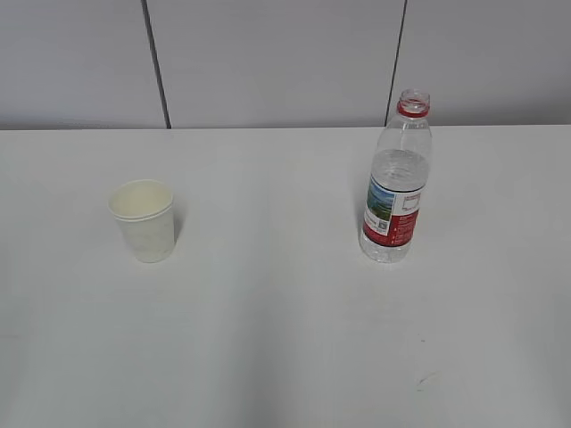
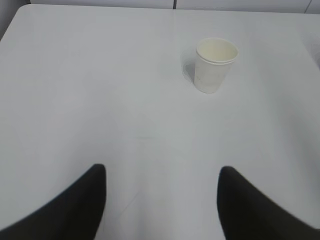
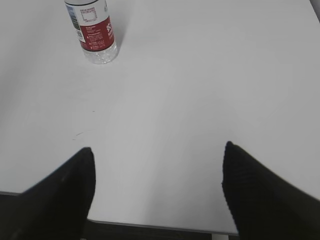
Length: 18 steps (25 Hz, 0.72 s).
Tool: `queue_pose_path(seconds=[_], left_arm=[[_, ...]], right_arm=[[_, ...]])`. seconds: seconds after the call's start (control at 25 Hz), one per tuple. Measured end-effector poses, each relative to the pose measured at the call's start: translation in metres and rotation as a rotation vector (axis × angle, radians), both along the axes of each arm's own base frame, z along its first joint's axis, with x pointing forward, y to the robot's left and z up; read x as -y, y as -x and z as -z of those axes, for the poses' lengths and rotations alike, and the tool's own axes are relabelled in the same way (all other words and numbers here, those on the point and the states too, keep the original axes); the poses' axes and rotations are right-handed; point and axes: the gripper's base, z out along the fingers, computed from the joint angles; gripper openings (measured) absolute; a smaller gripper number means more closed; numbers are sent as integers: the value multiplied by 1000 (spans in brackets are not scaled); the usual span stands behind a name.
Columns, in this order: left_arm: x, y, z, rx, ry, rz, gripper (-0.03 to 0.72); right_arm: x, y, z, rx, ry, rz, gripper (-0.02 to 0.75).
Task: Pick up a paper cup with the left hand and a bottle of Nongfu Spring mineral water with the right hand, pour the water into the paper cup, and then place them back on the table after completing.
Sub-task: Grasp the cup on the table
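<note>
A white paper cup (image 1: 143,219) stands upright and empty on the left of the white table (image 1: 268,312). It also shows in the left wrist view (image 2: 214,65). A clear water bottle (image 1: 397,183) with a red-and-white label and no cap stands upright on the right, partly filled with clear water. Its lower part shows in the right wrist view (image 3: 94,31). My left gripper (image 2: 162,172) is open and empty, well short of the cup. My right gripper (image 3: 157,152) is open and empty over the table's near edge, far from the bottle. Neither arm shows in the exterior view.
A grey panelled wall (image 1: 268,62) rises behind the table's far edge. The table's near edge (image 3: 150,227) runs just under my right gripper. A small dark mark (image 3: 79,133) lies on the tabletop near the front.
</note>
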Motion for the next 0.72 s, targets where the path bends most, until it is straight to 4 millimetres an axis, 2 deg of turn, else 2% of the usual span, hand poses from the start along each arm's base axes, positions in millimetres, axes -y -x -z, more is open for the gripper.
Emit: queue_pose_path(seconds=[0.56,0.72], left_arm=[[0,0,0,0,0,0,438],[0,0,0,0,0,0,438]], right_arm=[[-1,0,0,0,-5,-3,586],[-1,-1,-8,44,-9,-5,586]])
